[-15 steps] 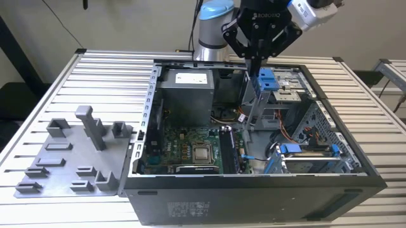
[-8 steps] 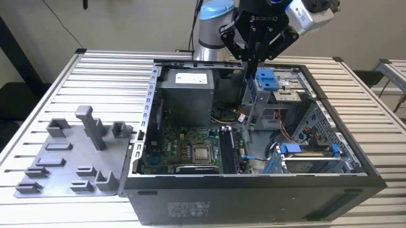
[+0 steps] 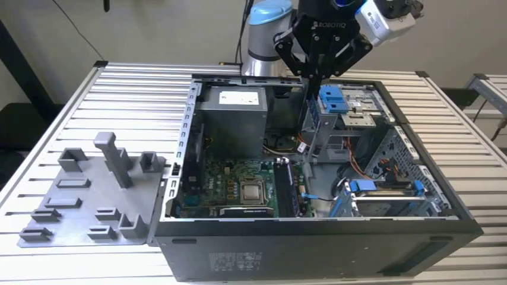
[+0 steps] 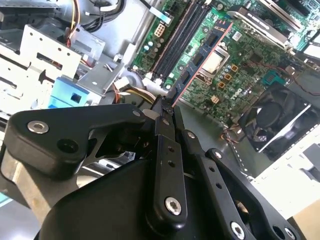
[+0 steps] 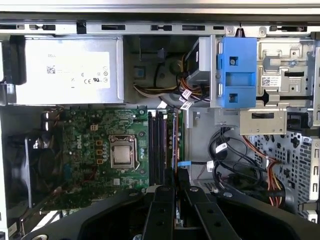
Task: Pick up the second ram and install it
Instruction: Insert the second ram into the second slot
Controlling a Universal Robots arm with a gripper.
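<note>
- Black metal two-finger pincer (image 3: 319, 75): fingers pinched almost together and clamped on one end of the ram stick.
- Long, thin, flat dark ram stick (image 4: 201, 56) has black chips and a reddish edge. It juts straight out past the fingertips toward the board beneath the pincer and hangs clear of it.
- In the first wrist view the stick shows edge-on, as a thin strip just beyond the pincer (image 5: 172, 176) tips. It looks roughly in line with the memory slots, but I can't tell which slot.
- Black sheet-metal tower case (image 3: 301, 249) lies open side up, directly below the pincer.
- Inside the case:
  - matte green circuit board (image 5: 85, 150)
  - square silver CPU socket (image 5: 122, 151)
  - row of long black memory slots (image 5: 157, 145)
  - boxy grey power supply (image 5: 67, 70)
  - black fan (image 5: 30, 165)
  - blue plastic drive bracket (image 5: 238, 70)
  - looped black cables (image 5: 235, 160)
- Outside the case, well off to one side of the pincer, a grey plastic fixture plate (image 3: 79, 219) with upright posts sits on a ribbed aluminium table (image 3: 135, 77).
</note>
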